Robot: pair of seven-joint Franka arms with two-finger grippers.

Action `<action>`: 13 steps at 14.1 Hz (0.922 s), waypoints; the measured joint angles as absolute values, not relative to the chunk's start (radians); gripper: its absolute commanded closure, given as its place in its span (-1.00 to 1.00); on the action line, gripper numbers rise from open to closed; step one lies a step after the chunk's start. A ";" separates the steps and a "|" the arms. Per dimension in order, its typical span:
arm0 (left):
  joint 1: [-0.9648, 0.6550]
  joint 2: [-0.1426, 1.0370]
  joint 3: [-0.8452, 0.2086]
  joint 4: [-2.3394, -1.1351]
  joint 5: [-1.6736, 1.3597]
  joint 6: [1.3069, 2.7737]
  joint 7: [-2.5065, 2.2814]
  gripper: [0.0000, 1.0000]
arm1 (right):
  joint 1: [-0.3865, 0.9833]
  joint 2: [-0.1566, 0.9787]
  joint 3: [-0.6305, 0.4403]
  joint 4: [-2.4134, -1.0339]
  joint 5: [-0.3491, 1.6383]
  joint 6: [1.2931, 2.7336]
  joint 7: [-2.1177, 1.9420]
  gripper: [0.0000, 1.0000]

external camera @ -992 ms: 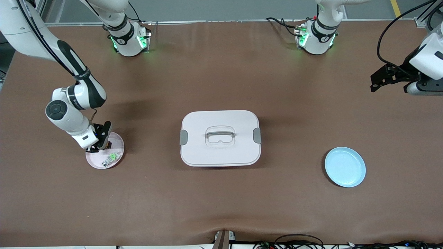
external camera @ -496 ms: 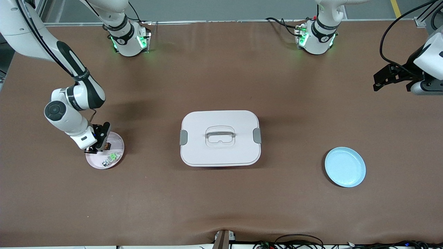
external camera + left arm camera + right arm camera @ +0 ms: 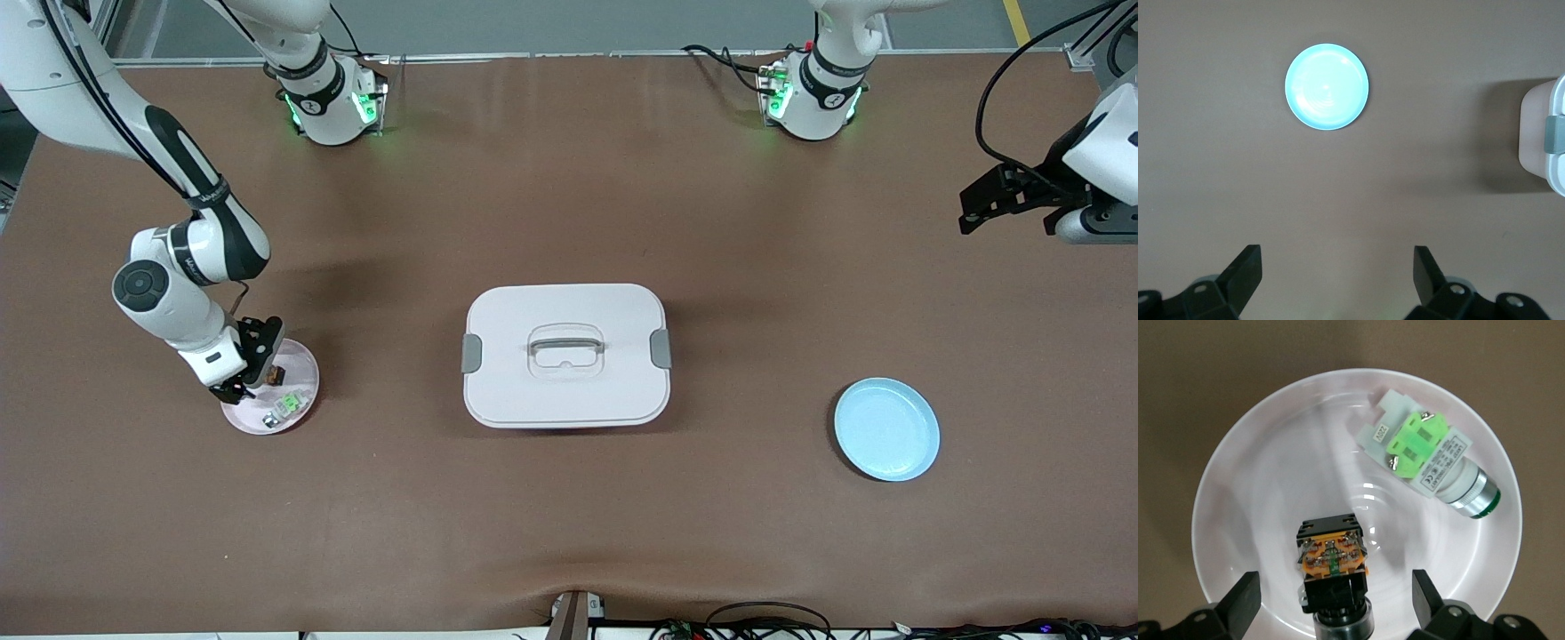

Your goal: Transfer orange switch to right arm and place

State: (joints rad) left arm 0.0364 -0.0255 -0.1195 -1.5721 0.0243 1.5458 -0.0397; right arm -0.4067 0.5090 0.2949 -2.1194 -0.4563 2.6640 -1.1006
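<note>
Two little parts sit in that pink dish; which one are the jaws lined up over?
The orange switch, black with an orange middle. It lies between the open right gripper's jaws; the green-and-white part lies off to one side in the pink dish.

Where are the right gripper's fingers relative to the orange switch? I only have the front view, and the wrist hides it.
Observer: The right gripper is open over the pink plate. The orange switch lies on the plate between its fingers, and neither finger touches it.
Operator: Is the green part in the way?
Observer: No. The green-and-white part lies on the same plate beside the switch, apart from it and outside the fingers.
Operator: And the left gripper?
Observer: The left gripper is open and empty, waiting over bare table. Its wrist view also shows the blue plate.
</note>
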 measured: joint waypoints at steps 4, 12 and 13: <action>0.036 -0.025 -0.120 -1.572 0.024 1.545 -0.040 -1.00 | -0.400 0.472 0.322 -2.018 -0.456 2.436 -1.048 -1.00; 0.036 -0.026 -0.120 -1.571 0.024 1.545 -0.040 -1.00 | -0.430 0.386 0.376 -1.643 -0.223 1.797 -1.003 -1.00; 0.036 -0.026 -0.120 -1.571 0.024 1.545 -0.040 -1.00 | -0.442 0.385 0.375 -1.605 -0.216 1.756 -0.988 -1.00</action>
State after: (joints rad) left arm 0.0365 -0.0258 -0.1195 -1.5711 0.0242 1.5450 -0.0397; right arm -0.4424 0.3851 0.3750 -1.6051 -0.2164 1.7555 -0.9879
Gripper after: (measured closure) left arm 0.000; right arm 0.000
